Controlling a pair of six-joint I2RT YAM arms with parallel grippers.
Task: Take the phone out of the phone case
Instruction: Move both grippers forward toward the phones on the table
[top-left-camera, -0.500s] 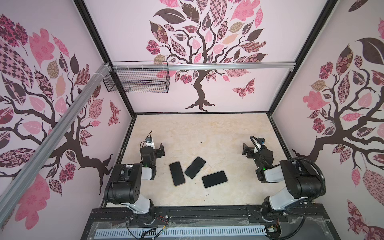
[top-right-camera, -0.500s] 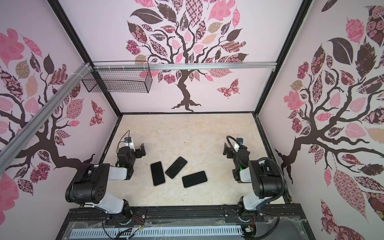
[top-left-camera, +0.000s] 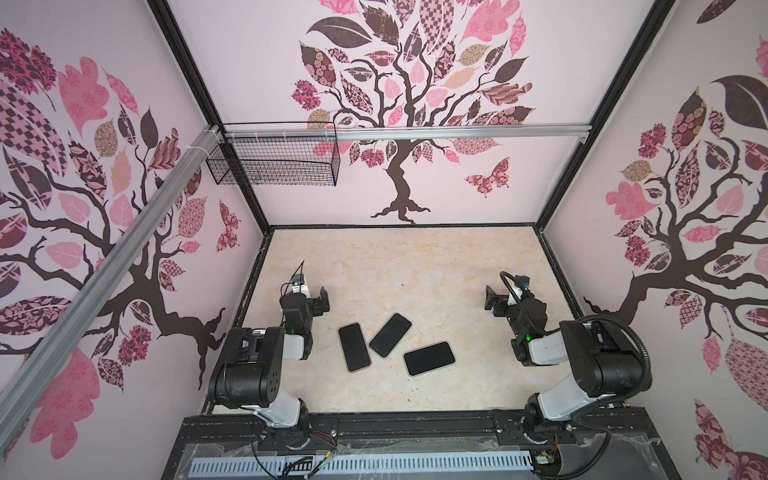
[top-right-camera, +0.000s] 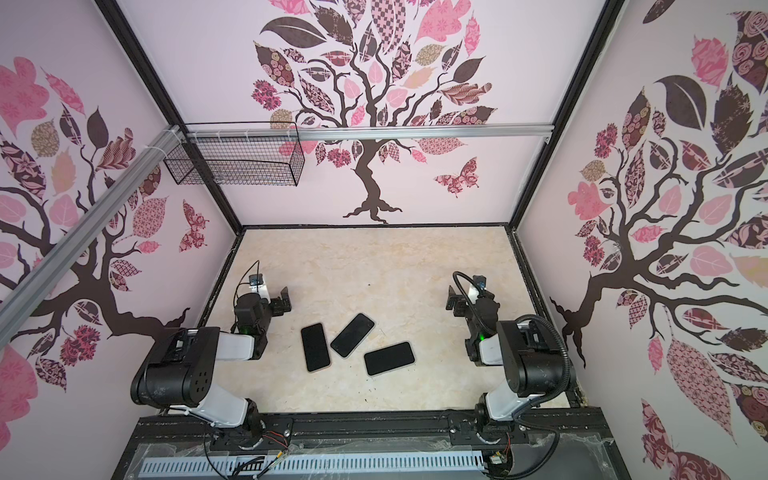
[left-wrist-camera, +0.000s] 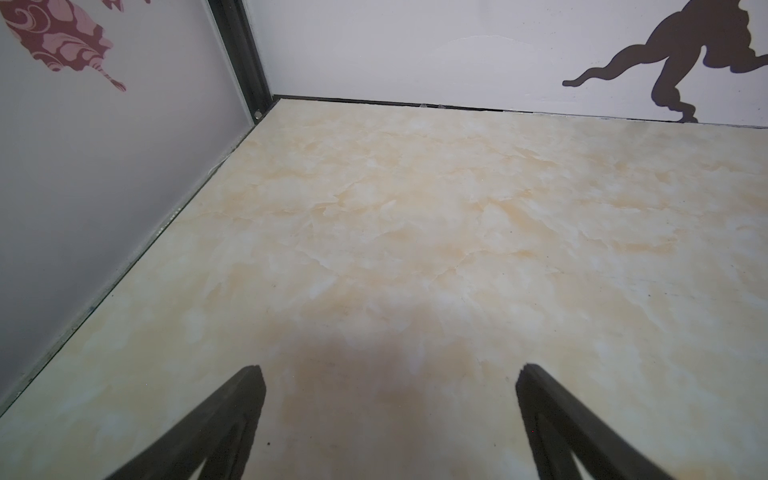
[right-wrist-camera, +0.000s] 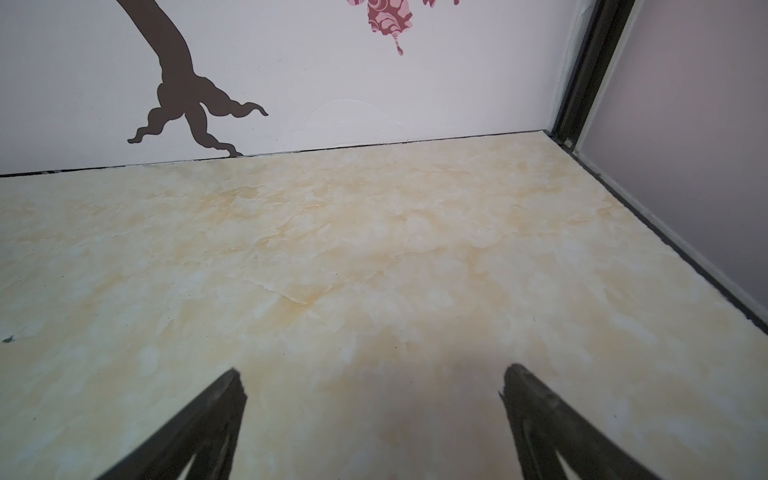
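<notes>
The walls (top-left-camera: 457, 195) carry pink and brown tree decals on three sides of the table (top-left-camera: 395, 257), a pale marbled top. Take the table as a dial, with 12 at the back wall.

The left arm (top-left-camera: 249, 365) rises from the front rail at about 7 and the right arm (top-left-camera: 598, 365) at about 5. Both are folded low and reach toward 12. A wire basket (top-left-camera: 282, 166) hangs high on the back wall, toward 11.

Three phones lie flat, dark face up, a little toward 6 from the centre and between the arms.
- The left phone (top-left-camera: 354, 347) runs roughly 12 to 6.
- The middle phone (top-left-camera: 390, 335) slants 1 to 7. Its near corner is just beside the left phone, and I cannot tell whether they touch.
- The right phone (top-left-camera: 429, 358) lies nearly 3 to 9 and stands apart from the other two.

Each shows a thin pale edge.

The left gripper (left-wrist-camera: 390, 370) sits near 9 and the right gripper (right-wrist-camera: 374, 371) near 3. Both are well apart from the phones. In each wrist view the jaws are spread wide over bare table, with nothing between them.
</notes>
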